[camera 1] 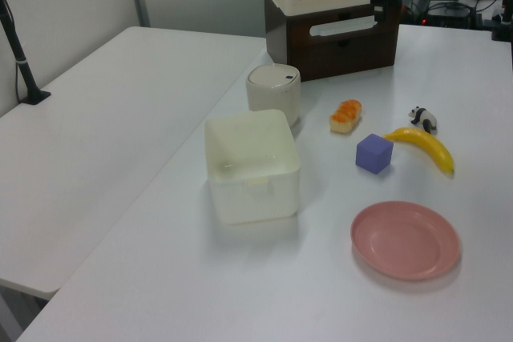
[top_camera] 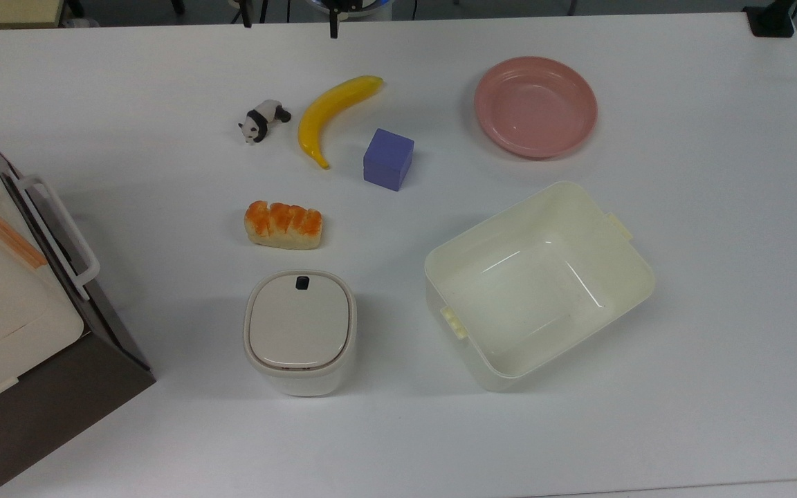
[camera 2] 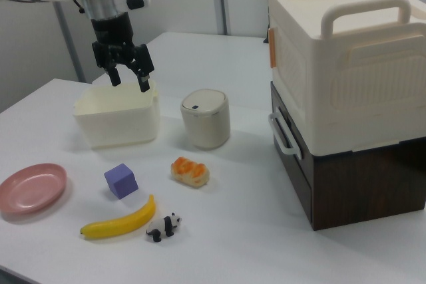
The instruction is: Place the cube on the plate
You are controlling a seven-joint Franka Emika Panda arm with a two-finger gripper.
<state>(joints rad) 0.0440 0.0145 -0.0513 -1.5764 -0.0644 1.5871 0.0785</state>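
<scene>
Purple-blue matte cube (top_camera: 388, 158) sits on the white table (top_camera: 647, 429), beside the yellow banana (top_camera: 333, 114), apart from the empty round pink plastic plate (top_camera: 535, 106). Black two-finger gripper (camera 2: 128, 82) hangs spread, holding nothing.

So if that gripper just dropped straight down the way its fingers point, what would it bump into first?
Probably the table or something small on it, not the cream tub. In the right view the open gripper points down and only seems to line up with the tub; the left view shows it well to the side. Depth is unclear; it could miss and land on the table behind.
</scene>
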